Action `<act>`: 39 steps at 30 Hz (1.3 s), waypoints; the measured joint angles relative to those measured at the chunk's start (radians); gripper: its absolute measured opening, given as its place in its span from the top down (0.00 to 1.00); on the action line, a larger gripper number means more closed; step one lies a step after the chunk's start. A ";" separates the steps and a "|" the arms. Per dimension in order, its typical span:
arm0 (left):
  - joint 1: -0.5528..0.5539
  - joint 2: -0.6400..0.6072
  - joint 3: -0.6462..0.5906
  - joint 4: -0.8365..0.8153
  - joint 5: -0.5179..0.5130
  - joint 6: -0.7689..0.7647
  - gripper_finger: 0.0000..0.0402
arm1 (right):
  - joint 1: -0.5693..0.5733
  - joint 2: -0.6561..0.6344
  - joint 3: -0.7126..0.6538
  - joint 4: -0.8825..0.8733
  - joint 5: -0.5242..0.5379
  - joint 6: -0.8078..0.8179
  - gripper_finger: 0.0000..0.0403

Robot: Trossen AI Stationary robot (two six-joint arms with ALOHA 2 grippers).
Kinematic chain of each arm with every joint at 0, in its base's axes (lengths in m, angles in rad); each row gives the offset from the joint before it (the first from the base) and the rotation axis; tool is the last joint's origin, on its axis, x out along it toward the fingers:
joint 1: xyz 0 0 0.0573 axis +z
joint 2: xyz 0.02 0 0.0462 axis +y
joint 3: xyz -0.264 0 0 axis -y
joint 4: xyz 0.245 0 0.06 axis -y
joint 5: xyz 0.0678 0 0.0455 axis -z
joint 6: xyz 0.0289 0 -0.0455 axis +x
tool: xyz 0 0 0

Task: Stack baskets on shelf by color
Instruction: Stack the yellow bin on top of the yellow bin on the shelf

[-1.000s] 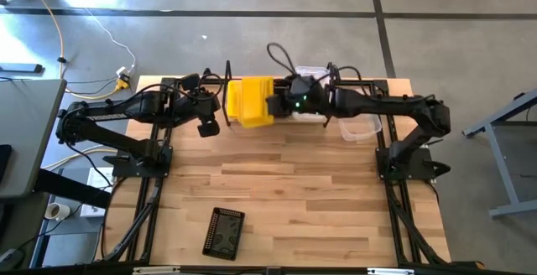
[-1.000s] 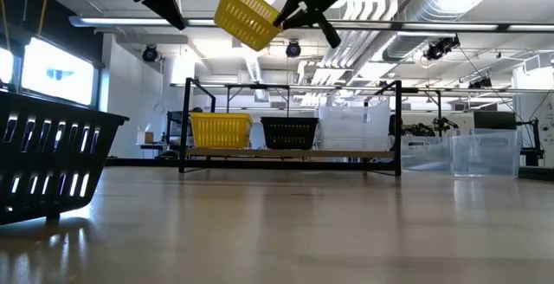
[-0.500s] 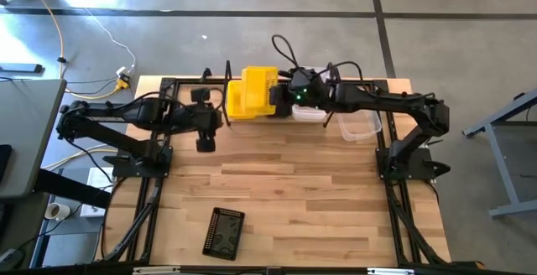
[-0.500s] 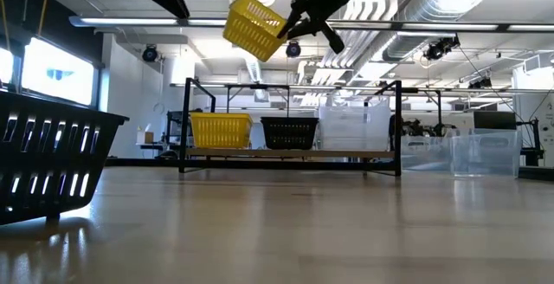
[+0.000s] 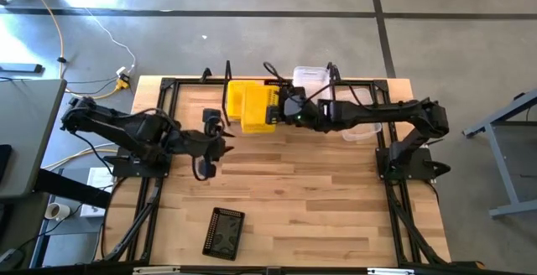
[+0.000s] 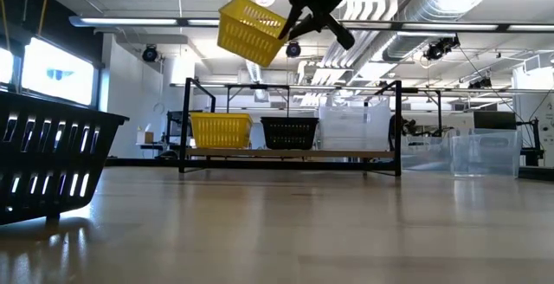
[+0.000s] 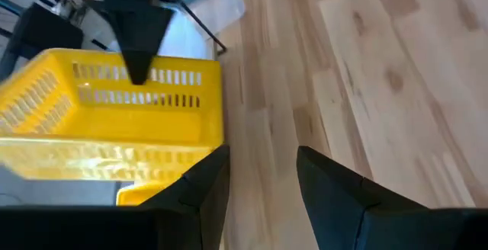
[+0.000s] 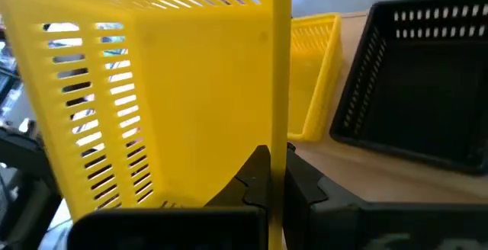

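My right gripper (image 5: 281, 111) is shut on a yellow basket (image 5: 252, 103), which hangs tilted high above the shelf (image 6: 290, 153). On the shelf stand a yellow basket (image 6: 221, 131), a black basket (image 6: 288, 132) and clear baskets (image 6: 351, 126), each on its bottom. My left gripper (image 7: 259, 181) is open with nothing between its fingers. It hovers over the table, a little to the near left of the held basket (image 7: 114, 120). My right gripper pinches the yellow basket's wall at its rim (image 8: 280, 132), one finger (image 8: 258, 175) on each face of the wall. The fingers come slanting down from the table's right. The basket (image 6: 251, 29) is lifted clear and tilted, hanging out to the left of the fingers.
A black basket (image 5: 225, 233) lies near the table's front edge and looms large at the left of the low view (image 6: 52, 163). A clear basket (image 5: 361, 128) stands on the table under the right arm. Bare wood lies across the middle.
My left gripper has swung away from the yellow basket toward the table's near edge, staying open. My right gripper has kept hold of the basket and rolled it, so it has tipped a little in the air above the shelf.
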 joint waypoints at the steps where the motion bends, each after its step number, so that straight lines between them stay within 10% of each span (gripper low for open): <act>1: -0.009 0.012 -0.001 -0.001 -0.013 0.003 0.65 | 0.008 0.008 0.000 0.008 0.005 0.012 1.00; 22: -0.024 0.248 -0.002 0.053 -0.164 0.071 0.65 | 0.057 0.092 0.000 0.023 -0.006 0.107 1.00; 39: 0.066 0.276 -0.002 -0.008 -0.052 0.072 0.71 | 0.106 0.086 0.000 0.096 -0.010 0.070 1.00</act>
